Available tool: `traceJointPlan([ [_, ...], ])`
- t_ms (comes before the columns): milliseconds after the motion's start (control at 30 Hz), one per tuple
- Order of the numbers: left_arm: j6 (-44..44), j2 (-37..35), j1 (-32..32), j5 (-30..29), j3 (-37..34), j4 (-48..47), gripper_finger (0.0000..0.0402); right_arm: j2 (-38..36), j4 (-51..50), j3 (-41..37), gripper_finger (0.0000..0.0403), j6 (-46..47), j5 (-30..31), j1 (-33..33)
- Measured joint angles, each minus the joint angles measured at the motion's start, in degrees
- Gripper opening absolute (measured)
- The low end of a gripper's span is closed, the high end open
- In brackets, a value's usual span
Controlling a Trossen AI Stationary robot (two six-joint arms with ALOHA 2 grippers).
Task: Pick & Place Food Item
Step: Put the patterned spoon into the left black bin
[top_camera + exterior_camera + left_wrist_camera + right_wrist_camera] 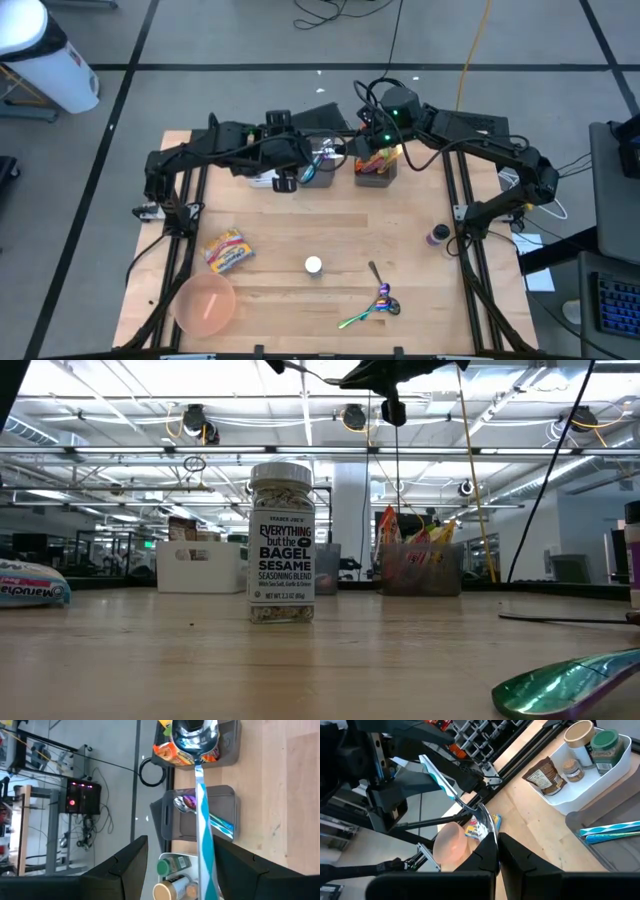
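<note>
High view shows the food untouched on the tabletop: snack packet and seasoning jar sit well apart from both arms. Left gripper is still open around a teal-handled spoon above the grey bin. My read is that the spoon must be dropped first. Right gripper hovers alongside, pinched together on the spoon's bowl end.

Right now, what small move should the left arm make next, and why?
Probably close the fingers on the spoon's handle. The left end effector is still open around a teal-handled shiny metal spoon above the grey plastic bin, which already holds another spoon, so gripping the handle before the right arm releases seems sensible. The right end effector waits shut on the spoon's bowl end.
</note>
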Motion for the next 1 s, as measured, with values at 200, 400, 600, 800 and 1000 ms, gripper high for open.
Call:
traceJointPlan([
  [200, -1.5, 0.0, 0.8, 0.6, 0.0, 0.0, 0.0165, 0.0, 0.1, 0.0, 0.0, -0.1, 0.1, 0.0],
  [400, -1.4, 0.0, 0.9, 2.1, 0.0, -0.1, 0.0093, 0.0, 0.4, 0.0, 0.0, -0.1, 0.2, 0.0],
  [600, -0.7, 0.0, 0.8, 2.6, 0.0, -0.3, 0.0029, 0.0, 0.5, 0.0, 0.0, -0.2, 0.2, 0.0],
  [800, -1.1, 0.0, 0.9, 3.7, 0.0, -0.5, 0.0027, 0.0, 0.3, 0.0, 0.0, -0.2, 0.0, 0.0],
  [1000, -2.0, 0.0, 0.9, 3.7, 0.0, -0.7, 0.0027, 0.0, 1.8, 0.0, 0.0003, -0.3, 0.1, 0.0],
])
